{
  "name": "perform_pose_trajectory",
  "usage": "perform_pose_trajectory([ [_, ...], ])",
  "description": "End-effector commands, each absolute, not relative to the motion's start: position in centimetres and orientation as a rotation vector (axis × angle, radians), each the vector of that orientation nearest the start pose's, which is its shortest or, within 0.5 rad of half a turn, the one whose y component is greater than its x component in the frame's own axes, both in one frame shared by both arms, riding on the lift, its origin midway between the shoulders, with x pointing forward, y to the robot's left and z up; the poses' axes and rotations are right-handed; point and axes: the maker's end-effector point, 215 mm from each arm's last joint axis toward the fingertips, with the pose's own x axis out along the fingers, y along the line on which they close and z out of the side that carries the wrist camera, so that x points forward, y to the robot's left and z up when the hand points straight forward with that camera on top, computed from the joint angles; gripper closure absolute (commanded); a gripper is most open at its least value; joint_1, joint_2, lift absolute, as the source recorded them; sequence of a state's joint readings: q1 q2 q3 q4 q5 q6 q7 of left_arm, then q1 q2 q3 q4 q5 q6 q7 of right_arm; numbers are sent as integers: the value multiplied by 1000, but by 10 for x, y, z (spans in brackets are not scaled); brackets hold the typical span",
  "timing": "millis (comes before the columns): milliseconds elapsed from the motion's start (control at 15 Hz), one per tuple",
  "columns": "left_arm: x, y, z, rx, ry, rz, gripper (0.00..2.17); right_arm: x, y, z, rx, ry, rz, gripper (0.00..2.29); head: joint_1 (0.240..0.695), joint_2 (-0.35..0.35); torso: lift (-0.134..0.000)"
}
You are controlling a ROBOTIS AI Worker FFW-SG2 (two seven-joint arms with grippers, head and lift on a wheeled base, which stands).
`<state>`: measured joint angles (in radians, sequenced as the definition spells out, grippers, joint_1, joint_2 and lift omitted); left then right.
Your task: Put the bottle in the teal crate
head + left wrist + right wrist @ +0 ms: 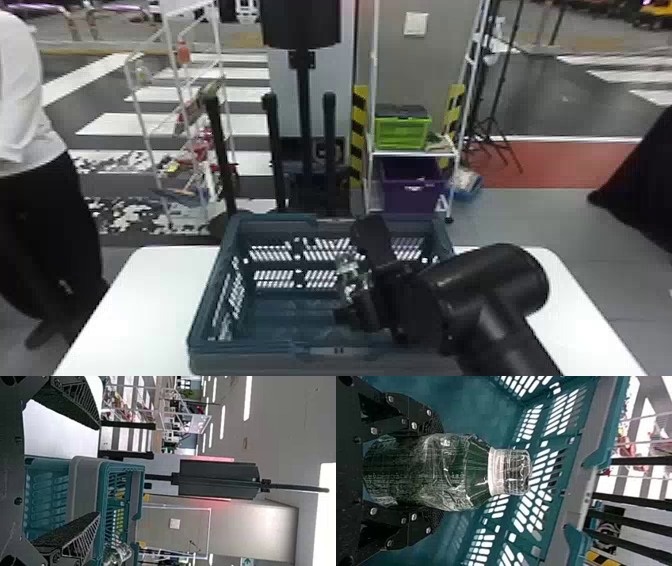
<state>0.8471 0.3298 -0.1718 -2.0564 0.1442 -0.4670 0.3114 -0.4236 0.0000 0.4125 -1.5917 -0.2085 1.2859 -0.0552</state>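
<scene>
Over the right part of the teal crate [295, 345], my right gripper [357, 280] hangs at the crate's opening with the clear bottle [345, 267] between its fingers. In the right wrist view the right gripper [437, 473] is shut on the body of the transparent bottle [455, 471], its clear cap pointing away from the palm, with the crate's slotted wall [569, 483] beyond. My left gripper [97, 471] stands open and holds nothing; the crate [85, 483] and part of the bottle [115, 555] are beyond its fingers.
The crate stands on a white table [150, 285], whose surface extends on both sides of it. Behind the table are a shelf with a green box [402, 132] and a purple bin [412, 187], a wire rack [175, 100] and dark upright posts.
</scene>
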Motion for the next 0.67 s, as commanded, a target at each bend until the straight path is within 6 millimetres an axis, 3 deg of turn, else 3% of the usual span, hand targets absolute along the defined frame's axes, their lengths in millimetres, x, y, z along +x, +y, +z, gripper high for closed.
perform_pose_trajectory([
  [0, 318, 228, -341, -67, -47, 9, 117, 565, -33, -437, -209, 886, 383, 2283, 499, 0, 0],
  [133, 318, 228, -342, -66, -44, 8, 117, 568, -35, -439, -216, 894, 379, 2270, 499, 0, 0],
  [267, 317, 228, -341, -67, -47, 8, 117, 567, -31, -439, -207, 899, 391, 2064, 499, 0, 0],
  [333, 317, 228, -341, -67, -47, 8, 117, 567, -29, -439, -202, 897, 395, 1706, 499, 0, 0],
  [467, 318, 228, -340, -68, -48, 8, 117, 567, -27, -438, -199, 895, 400, -2, 499, 0, 0],
  [600, 317, 228, -340, -68, -47, 8, 117, 567, -25, -436, -194, 887, 405, -2, 499, 0, 0],
])
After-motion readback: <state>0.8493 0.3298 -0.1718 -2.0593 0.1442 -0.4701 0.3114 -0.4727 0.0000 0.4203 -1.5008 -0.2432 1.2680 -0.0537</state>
